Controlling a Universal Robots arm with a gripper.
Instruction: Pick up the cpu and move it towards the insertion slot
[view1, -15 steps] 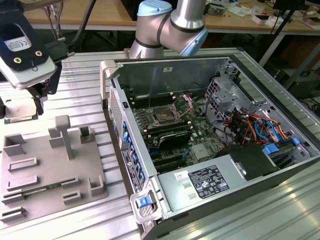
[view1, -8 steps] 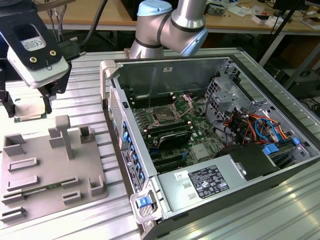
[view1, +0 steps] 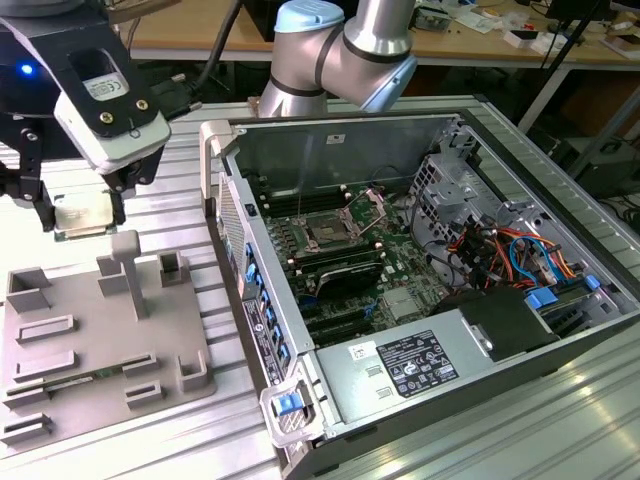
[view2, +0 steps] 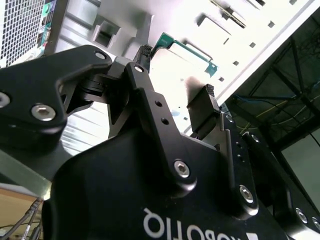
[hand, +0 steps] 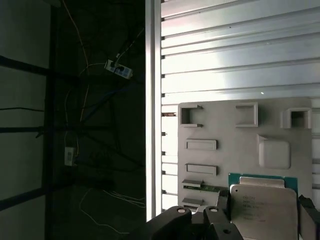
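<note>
Black fingers (view1: 42, 205) are pinching the small flat silvery square cpu (view1: 80, 216) between them, grey plastic fixture tray (view1: 100, 345) below, metal-framed square insertion slot (view1: 328, 232) well apart from them.

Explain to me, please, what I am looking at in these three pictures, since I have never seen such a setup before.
This is one robot arm with a two-fingered gripper at its end. The exterior view comes from a camera standing off the arm; both wrist views come from cameras riding near the gripper. On the ribbed metal table stand a grey parts tray and an open computer case. Inside the case is the insertion slot, a square socket with a shiny metal frame. The gripper is shut on the cpu, a flat silvery chip, held above the tray and apart from the case. The first wrist view shows its metal top.
</note>
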